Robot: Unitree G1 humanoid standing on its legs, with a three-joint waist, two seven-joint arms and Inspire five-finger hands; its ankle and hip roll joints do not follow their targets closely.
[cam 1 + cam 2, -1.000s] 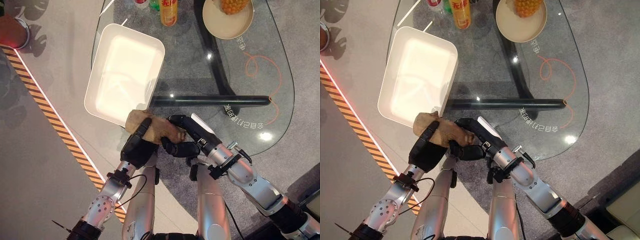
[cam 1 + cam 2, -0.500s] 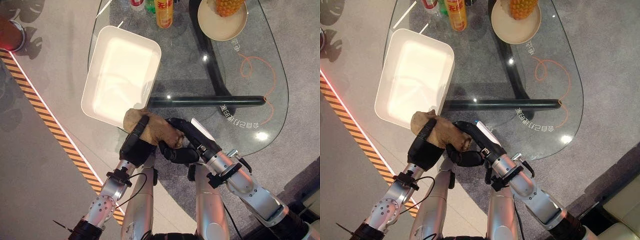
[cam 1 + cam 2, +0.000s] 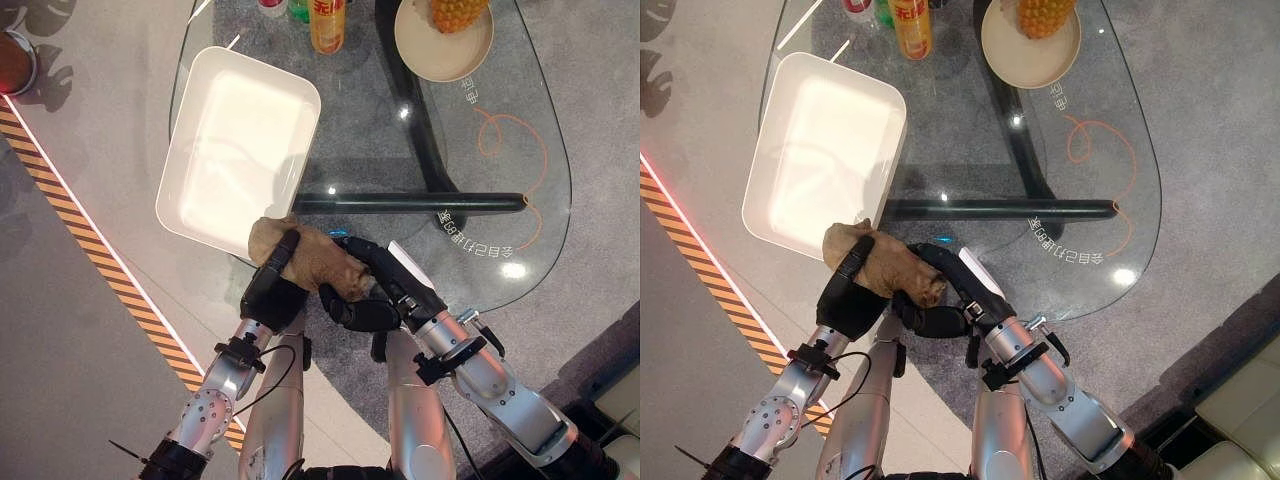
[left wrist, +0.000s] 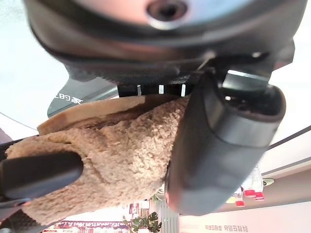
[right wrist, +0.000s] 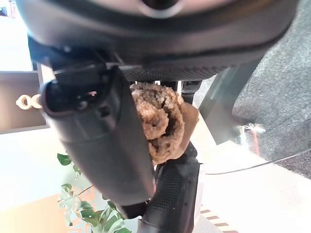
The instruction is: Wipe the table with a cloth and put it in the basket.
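A: Where was the cloth (image 3: 305, 257) at that point?

B: Bunched between the two hands, at the near edge of the glass table (image 3: 500, 130), just short of the white basket (image 3: 238, 140). The basket's near corner lay right past the left hand's fingertips.

A: So which step would you say it was?

B: I judged it to be the put-away, or a handover just ahead of it. The wiping looked finished, though I couldn't tell that for sure from how the glass looked.

A: How should it have been done well?

B: One hand ought to own the cloth before the other lets go. Then carry the bundle forward past the basket's rim, well over the open tray, and only release there. Dropping it at the near corner would risk it hanging over the wall or slipping off the table edge.

A: And the left hand (image 3: 272, 290)?

B: Curled round the cloth. Its wrist view showed the thumb (image 4: 223, 141) pressed onto the fuzzy tan fabric, with the fingers wrapped from the other side.

A: The right hand (image 3: 372, 290)?

B: No longer closed on it. Its thumb (image 5: 99, 141) lay alongside the rolled end of the cloth, and a finger came up beneath, so the roll still lay between them. Only the right hand was spread wide.

A: Anything else close to the fingers?

B: No. A bottle (image 3: 328, 22) and a plate (image 3: 443, 45) stood well beyond, at the table's far end.
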